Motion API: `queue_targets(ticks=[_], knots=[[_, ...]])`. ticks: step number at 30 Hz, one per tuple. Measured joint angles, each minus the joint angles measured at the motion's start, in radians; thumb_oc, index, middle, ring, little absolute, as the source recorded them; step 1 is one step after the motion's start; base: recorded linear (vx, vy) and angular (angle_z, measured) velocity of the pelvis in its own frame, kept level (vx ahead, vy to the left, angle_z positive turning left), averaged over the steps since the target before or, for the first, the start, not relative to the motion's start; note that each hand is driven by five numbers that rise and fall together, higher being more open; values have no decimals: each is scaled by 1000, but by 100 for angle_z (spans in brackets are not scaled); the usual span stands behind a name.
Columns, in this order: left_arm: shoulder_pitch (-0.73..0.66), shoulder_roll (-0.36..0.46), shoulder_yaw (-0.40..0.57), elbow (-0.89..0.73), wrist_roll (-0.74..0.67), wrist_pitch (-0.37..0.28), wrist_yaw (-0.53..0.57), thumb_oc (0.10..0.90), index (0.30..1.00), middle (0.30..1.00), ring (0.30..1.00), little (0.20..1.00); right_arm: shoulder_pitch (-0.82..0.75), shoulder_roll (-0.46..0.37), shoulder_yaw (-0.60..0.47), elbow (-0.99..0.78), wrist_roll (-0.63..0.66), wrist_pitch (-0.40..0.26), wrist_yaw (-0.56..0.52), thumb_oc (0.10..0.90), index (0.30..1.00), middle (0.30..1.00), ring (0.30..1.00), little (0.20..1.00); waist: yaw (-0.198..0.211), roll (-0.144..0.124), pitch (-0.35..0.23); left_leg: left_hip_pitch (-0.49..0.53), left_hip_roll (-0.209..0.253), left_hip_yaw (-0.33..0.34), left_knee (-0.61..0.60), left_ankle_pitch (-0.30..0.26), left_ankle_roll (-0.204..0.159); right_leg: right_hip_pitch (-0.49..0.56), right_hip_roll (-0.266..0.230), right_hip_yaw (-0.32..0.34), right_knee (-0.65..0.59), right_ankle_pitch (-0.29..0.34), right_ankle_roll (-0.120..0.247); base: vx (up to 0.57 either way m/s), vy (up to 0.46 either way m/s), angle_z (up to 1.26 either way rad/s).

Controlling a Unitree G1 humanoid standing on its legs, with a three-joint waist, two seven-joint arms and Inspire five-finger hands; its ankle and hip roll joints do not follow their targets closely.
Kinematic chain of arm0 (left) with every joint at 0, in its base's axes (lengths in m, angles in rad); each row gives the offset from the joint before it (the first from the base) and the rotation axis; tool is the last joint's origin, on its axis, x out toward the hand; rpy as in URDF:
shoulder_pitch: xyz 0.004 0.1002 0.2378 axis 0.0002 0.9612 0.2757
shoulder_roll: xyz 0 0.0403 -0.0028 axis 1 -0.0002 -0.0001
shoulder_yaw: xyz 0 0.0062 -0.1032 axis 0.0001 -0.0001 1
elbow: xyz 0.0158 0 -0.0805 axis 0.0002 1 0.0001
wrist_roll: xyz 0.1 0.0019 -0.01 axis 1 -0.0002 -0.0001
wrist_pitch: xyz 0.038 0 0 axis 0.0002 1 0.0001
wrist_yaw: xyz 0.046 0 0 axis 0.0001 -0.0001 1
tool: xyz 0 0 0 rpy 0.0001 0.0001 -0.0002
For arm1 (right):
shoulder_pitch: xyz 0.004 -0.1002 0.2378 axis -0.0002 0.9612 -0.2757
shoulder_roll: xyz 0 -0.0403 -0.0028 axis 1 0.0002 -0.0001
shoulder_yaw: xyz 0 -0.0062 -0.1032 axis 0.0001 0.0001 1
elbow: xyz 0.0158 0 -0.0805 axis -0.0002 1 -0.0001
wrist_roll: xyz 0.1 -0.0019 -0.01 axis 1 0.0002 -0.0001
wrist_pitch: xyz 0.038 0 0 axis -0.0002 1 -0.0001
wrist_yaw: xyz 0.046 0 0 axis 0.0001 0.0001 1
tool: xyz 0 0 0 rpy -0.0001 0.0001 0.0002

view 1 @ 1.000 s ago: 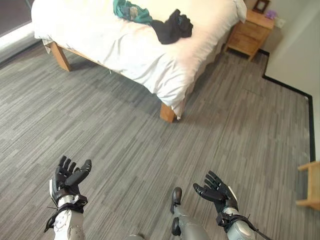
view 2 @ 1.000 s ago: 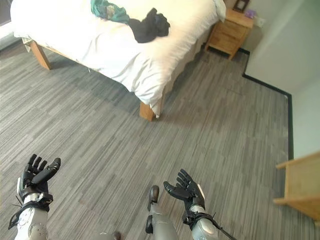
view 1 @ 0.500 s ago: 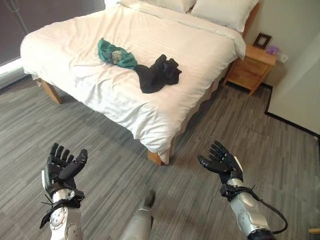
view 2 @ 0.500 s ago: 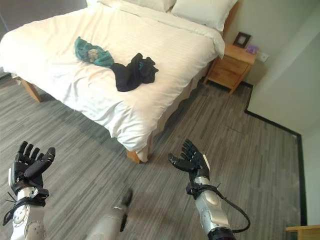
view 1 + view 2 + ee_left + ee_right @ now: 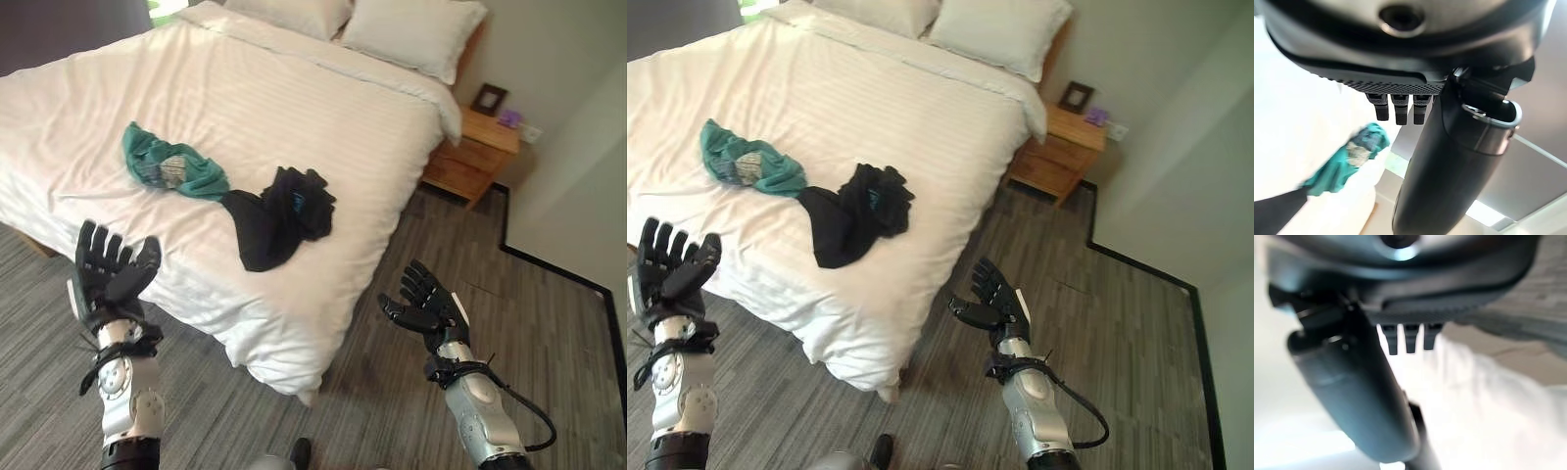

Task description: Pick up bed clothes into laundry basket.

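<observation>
Since the earlier frame, both hands are seen raised higher and nearer the bed (image 5: 323, 117), though the whole view has shifted as well. The left hand (image 5: 106, 279) is held up with fingers straight and spread, empty, over the bed's near edge. The right hand (image 5: 423, 305) is held palm inward beside the bed's corner, fingers relaxed and apart, nothing held. A green garment (image 5: 167, 168) is found on the sheet beyond the left hand, with a black garment (image 5: 277, 213) touching it, between the two hands and farther off. Two pillows (image 5: 411, 29) and a wooden nightstand (image 5: 472, 152) are noted well beyond the right hand.
</observation>
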Motion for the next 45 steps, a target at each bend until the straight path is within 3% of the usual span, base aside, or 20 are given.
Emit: queue_targets(ticks=[1, 4, 5, 6, 7, 8, 9, 10, 11, 12, 14, 16, 19, 24, 26, 29, 32, 35, 38, 45], knots=[[12, 1, 0, 3, 0, -8, 3, 800, 900, 900, 900, 900, 3, -28, -6, -16, 0, 1, -1, 800, 900, 900, 900, 900, 13, -4, -1, 35, 3, -5, -9, -27, -47, 5, 46, -2, -171, 37, -24, 239, -20, 45], [60, 1, 4, 15, 0, -18, 5, 800, 900, 900, 900, 900, -3, -41, -40, -39, 0, -7, -6, 800, 900, 900, 900, 900, 13, -34, -19, 88, -27, -11, -7, -35, -58, 7, 96, -30, -344, 143, -79, 151, -42, 38], [76, -13, 3, 19, 0, -18, 4, 800, 900, 900, 900, 900, -14, -57, -43, -36, 0, -7, -11, 800, 900, 900, 900, 900, 16, -51, -23, 104, -52, -13, 9, -36, -60, 16, 111, -27, -391, 215, -134, 80, -45, 55], [109, -15, 1, 14, 1, -19, 0, 800, 900, 900, 900, 900, -29, -59, -45, -35, 0, -7, -16, 800, 900, 900, 900, 900, 31, -104, -20, 67, -125, 26, 125, -55, -91, 32, 83, -36, -426, 356, -235, 80, -33, 1], [141, -26, 0, 8, 2, -18, -6, 800, 900, 900, 900, 900, -58, -56, -53, -33, 1, -7, -20, 800, 900, 900, 900, 900, 55, -144, -15, -60, -150, 53, 316, -122, -50, 62, 52, -14, -471, 350, -238, 166, -63, 10], [149, 0, -1, 6, 3, -8, -19, 800, 900, 900, 900, 900, -95, -55, -74, -34, 1, -9, -28, 800, 900, 900, 900, 900, 62, -181, 0, -184, -124, 19, 441, -204, 14, 101, 30, 25, -551, 365, -243, 77, -48, 10], [147, 16, 1, 2, 3, -8, -22, 800, 900, 900, 900, 900, -125, -66, -81, -27, 1, -9, -30, 800, 900, 900, 900, 900, 70, -205, 4, -233, -71, -14, 429, -218, 9, 111, 33, 48, -585, 360, -232, 109, -81, 16], [156, 24, 14, 0, 2, -10, -18, 800, 900, 900, 900, 900, -177, -89, -82, -19, -1, -13, -25, 800, 900, 900, 900, 900, 90, -208, 8, -262, 42, -17, 318, -165, -86, 117, 64, 59, -583, 330, -158, 4, -35, -10], [156, 24, 14, 0, 2, -10, -18, 800, 900, 900, 900, 900, -177, -89, -82, -19, -1, -13, -25, 800, 900, 900, 900, 900, 90, -208, 8, -262, 42, -17, 318, -165, -86, 117, 64, 59, -583, 330, -158, 54, -60, -13], [166, 31, 49, 40, 0, 13, 4, 800, 900, 900, 900, 900, -208, -81, -80, -46, -1, -15, -20, 800, 900, 900, 900, 900, 103, -244, 7, -189, 37, -9, 240, -120, -89, 141, 37, 49, -581, 323, -89, -2, -39, 22], [173, 33, 35, 41, 1, 23, -1, 800, 900, 900, 900, 900, -210, -104, -80, -73, -7, -22, -11, 800, 900, 900, 900, 900, 113, -241, 6, -147, 36, -13, 207, -121, -89, 171, 18, 50, -577, 302, -44, 74, -80, 25], [172, 37, 38, 39, 1, 23, -1, 800, 900, 900, 900, 900, -226, -127, -68, -76, -15, -25, 5, 800, 900, 900, 900, 900, 125, -244, 4, -124, 34, -15, 188, -121, -88, 192, -5, 49, -578, 292, -31, 51, -81, 5], [165, 41, 34, 35, 0, 22, -14, 800, 900, 900, 900, 900, -230, -255, -16, -73, -46, -24, 50, 800, 900, 900, 900, 900, 138, -247, -1, -111, 20, -27, 171, -121, -88, 221, -27, 51, -584, 279, -11, 8, -55, 10], [164, 54, -19, 35, -11, 22, -54, 800, 900, 900, 900, 900, -294, -589, 192, -22, -154, 1, 140, 800, 900, 900, 900, 900, 133, -230, -1, -104, 20, -48, 151, -119, -88, 235, -25, 45, -599, 259, 14, 8, -46, 8], [168, 56, -41, 35, -27, 23, -89, 800, 900, 900, 900, 900, -347, -718, 297, -29, -282, 0, 198, 800, 900, 900, 900, 900, 122, -227, -1, -99, 27, -59, 139, -115, -95, 237, -18, 43, -598, 254, 19, 15, -27, 6], [168, 55, -48, 35, -39, 23, -108, 800, 900, 900, 900, 900, -370, -726, 310, -32, -383, -4, 213, 800, 900, 900, 900, 900, 114, -227, -1, -93, 40, -59, 125, -113, -97, 236, -7, 36, -599, 244, 20, 12, -13, -4], [168, 55, -51, 34, -42, 23, -108, 800, 900, 900, 900, 900, -373, -702, 310, -26, -439, -5, 211, 800, 900, 900, 900, 900, 109, -228, -3, -103, 25, -63, 130, -116, -101, 234, -17, 15, -599, 191, -22, 11, -9, 6], [170, 54, -51, 34, -42, 23, -108, 800, 900, 900, 900, 900, -373, -658, 314, -29, -478, -4, 208, 800, 900, 900, 900, 900, 97, -215, -9, -129, 28, -89, 144, -116, -102, 222, -6, -4, -599, 190, -24, 7, 0, 25], [178, 50, -56, 34, -48, 23, -107, 800, 900, 900, 900, 900, -374, -568, 316, -26, -530, -3, 185, 800, 900, 900, 900, 900, 117, -208, -11, -146, 39, -97, 144, -112, -113, 206, 5, -6, -599, 191, -25, 21, 10, 5], [205, 47, -76, 33, -48, 24, -106, 800, 900, 900, 900, 900, -436, -442, 399, 27, -722, -3, 145, 800, 900, 900, 900, 900, 164, -195, -15, -166, 39, -115, 144, -107, -122, 194, 9, -32, -599, 188, -32, 17, 10, 9]])
